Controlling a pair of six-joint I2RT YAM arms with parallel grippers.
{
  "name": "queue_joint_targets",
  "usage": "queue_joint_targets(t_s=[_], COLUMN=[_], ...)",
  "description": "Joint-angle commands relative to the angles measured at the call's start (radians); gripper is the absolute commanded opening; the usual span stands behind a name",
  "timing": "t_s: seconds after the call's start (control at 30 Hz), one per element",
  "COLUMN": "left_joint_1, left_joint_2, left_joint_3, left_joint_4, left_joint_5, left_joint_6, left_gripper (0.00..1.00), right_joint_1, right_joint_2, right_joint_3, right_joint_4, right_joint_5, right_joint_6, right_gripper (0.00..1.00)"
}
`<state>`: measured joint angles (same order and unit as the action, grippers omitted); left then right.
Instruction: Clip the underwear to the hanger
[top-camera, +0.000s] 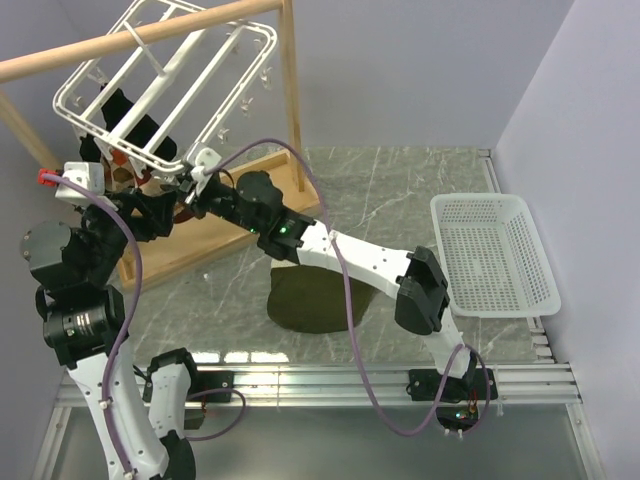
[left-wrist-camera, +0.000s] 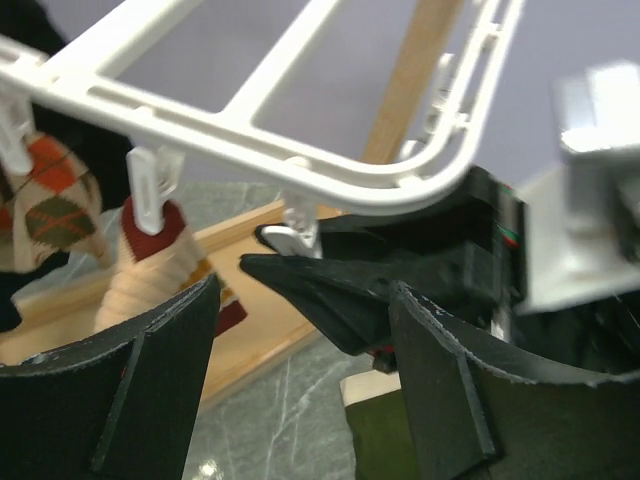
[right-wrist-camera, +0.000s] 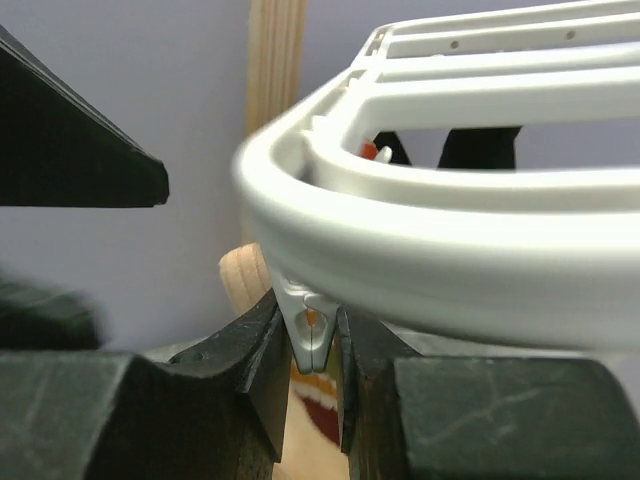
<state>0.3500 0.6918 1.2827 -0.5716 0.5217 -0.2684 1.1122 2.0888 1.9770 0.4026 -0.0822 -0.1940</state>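
The right fingers (right-wrist-camera: 262, 350) are clenched on a small white clip (right-wrist-camera: 312, 335), one pad on each side. That clip dangles under the rounded near-right corner of the hanger (right-wrist-camera: 450, 260). The left fingers (left-wrist-camera: 150, 380) are released and spread wide, holding nothing, just near-left of that corner. The hanger hangs tilted from the wooden rail stand (top-camera: 293, 90). The underwear (top-camera: 305, 305) lies in a heap on the tabletop (top-camera: 400, 190), partly under the right arm, well apart from both sets of fingers and touched by neither.

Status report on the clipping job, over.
Left gripper open, empty. Right gripper shut on corner clip of hanger. Underwear on table, unclipped. Right forearm crosses above it.
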Motion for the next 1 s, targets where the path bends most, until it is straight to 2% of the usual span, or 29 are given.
queue_joint_targets(t_s=[0.0,0.07,0.23,0.37,0.47,0.5,0.53,0.57,0.6,0.63,0.67,0.7,0.73,0.77,0.83,0.87,0.97], left_joint_1=[0.004,0.004,0.014,0.078,0.183,0.263,0.309,0.419,0.475,0.518,0.559,0.566,0.569,0.569,0.569,0.569,0.564], left_joint_2=[0.026,0.04,0.117,0.141,0.161,0.175,0.179,0.183,0.18,0.173,0.166,0.169,0.17,0.179,0.186,0.18,0.175], left_joint_3=[0.038,0.058,0.127,0.147,0.145,0.123,0.098,0.063,-0.033,-0.081,-0.115,-0.117,-0.091,-0.057,0.024,0.03,-0.006], left_joint_4=[0.068,0.075,0.058,0.102,0.174,0.203,0.325,0.416,0.561,0.866,0.977,0.98,0.753,0.607,0.393,0.33,0.39], left_joint_5=[0.148,0.21,0.21,0.311,0.463,0.586,0.671,0.748,0.871,0.899,0.917,0.94,0.957,0.965,1.009,1.017,1.057], left_joint_6=[0.066,0.075,0.072,0.009,-0.066,-0.142,-0.2,-0.377,-0.5,-0.634,-0.789,-0.779,-0.711,-0.478,-0.285,-0.2,-0.213], left_gripper=[0.75,0.75,0.7,0.68,0.64,0.62,0.61,0.61,0.61,0.63,0.64,0.66,0.67,0.67,0.66,0.66,0.68], right_joint_1=[-0.026,-0.038,-0.063,-0.083,-0.094,-0.101,-0.104,-0.107,-0.115,-0.118,-0.12,-0.123,-0.126,-0.124,-0.124,-0.124,-0.126], right_joint_2=[-0.069,-0.073,-0.069,-0.069,-0.061,-0.061,-0.059,-0.058,-0.058,-0.055,-0.055,-0.055,-0.052,-0.05,-0.047,-0.047,-0.042], right_joint_3=[0.069,0.069,0.085,0.095,0.102,0.102,0.103,0.103,0.105,0.106,0.108,0.108,0.108,0.109,0.112,0.112,0.112], right_joint_4=[-0.097,-0.114,-0.146,-0.156,-0.166,-0.168,-0.168,-0.168,-0.169,-0.171,-0.173,-0.173,-0.171,-0.171,-0.166,-0.166,-0.159], right_joint_5=[-0.128,-0.14,-0.189,-0.238,-0.255,-0.257,-0.261,-0.267,-0.272,-0.277,-0.284,-0.29,-0.298,-0.307,-0.335,-0.343,-0.384], right_joint_6=[0.1,0.114,0.175,0.203,0.251,0.26,0.268,0.287,0.297,0.301,0.307,0.311,0.314,0.318,0.323,0.326,0.335], right_gripper=[0.0,0.0,0.0,0.0,0.0,0.0,0.0,0.0,0.0,0.0,0.0,0.0,0.0,0.0,0.0,0.0,0.0])
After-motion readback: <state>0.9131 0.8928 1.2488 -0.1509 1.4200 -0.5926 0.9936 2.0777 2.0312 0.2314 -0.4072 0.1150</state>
